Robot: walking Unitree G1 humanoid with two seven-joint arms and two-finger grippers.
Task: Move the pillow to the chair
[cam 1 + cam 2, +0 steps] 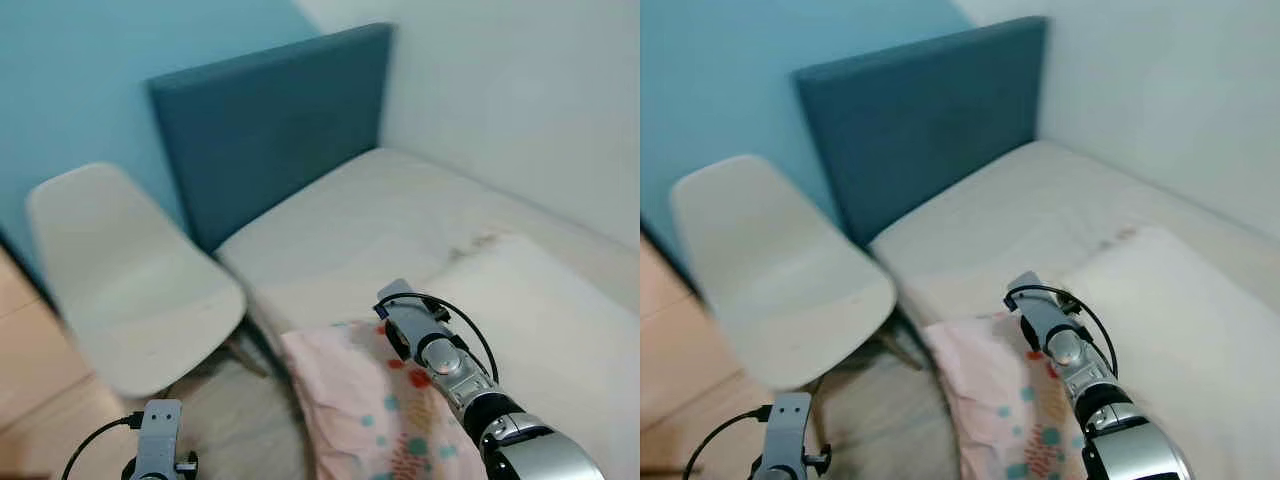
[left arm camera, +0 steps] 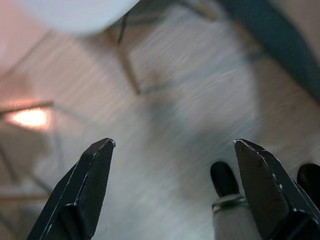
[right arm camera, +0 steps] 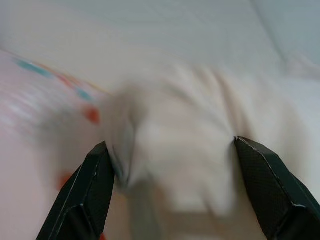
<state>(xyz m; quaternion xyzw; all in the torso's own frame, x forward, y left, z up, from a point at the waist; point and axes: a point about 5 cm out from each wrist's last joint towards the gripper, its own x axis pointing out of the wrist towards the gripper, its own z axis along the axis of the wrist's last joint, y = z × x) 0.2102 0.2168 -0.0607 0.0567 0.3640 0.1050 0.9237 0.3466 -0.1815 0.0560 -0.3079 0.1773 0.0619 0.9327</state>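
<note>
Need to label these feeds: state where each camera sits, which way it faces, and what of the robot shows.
Left eye, right eye: head stereo pair, looking down at chair, bed, pillow; both arms show.
Left wrist: along the open left gripper at wooden floor.
Right wrist: along the open right gripper, fabric bunched between.
Shared: pillow, chair.

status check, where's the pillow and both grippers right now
Right gripper open, jaws astride pillow on bed. Left gripper open, low over floor. Chair beside bed.

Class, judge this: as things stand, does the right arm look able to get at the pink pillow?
Probably yes. The right tool is open, fabric bunched between its fingers, at the pillow on the bed's edge.
</note>
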